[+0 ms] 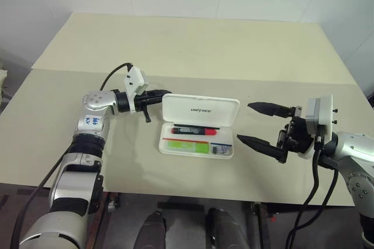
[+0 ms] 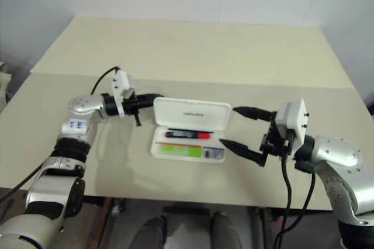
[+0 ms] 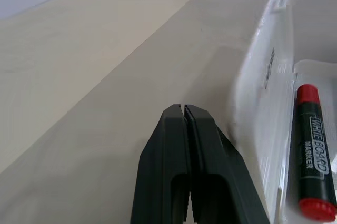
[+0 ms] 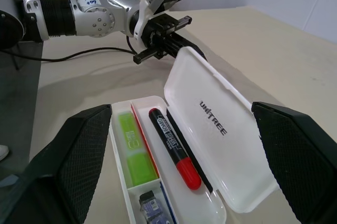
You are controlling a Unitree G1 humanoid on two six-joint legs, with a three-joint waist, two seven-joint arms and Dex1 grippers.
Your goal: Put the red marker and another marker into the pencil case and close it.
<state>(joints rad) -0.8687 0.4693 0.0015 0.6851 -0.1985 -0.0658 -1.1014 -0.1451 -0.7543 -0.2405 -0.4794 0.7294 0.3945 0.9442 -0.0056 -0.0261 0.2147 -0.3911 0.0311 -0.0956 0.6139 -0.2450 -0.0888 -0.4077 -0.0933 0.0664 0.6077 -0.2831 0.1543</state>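
The white hard-plastic clamshell pencil case (image 1: 197,139) with rounded corners lies open on the pale beige counter (image 1: 193,50), its lid (image 1: 200,110) standing tilted back with small dark lettering on its inner face. Inside the case's tray, the short thick red-and-black marker (image 1: 195,130) lies in the slot nearest the lid, and the flat light-green highlighter (image 1: 188,147) lies in the slot on the near side of it; a small dark item (image 1: 220,151) sits in the end compartment next to the highlighter. Both markers appear to be in, so the step in hand looks to be the closing. The left gripper (image 1: 159,97) has its two black fingers pressed together, holding nothing, and sits just behind the lid's edge at the case's left end, whether touching it I cannot tell. The right gripper (image 1: 257,124) is spread wide and empty, near the case's right end, apart from it. The next move probably calls for the left gripper to push the lid forward and down over the tray until it latches, perhaps with the right gripper steadying the case.
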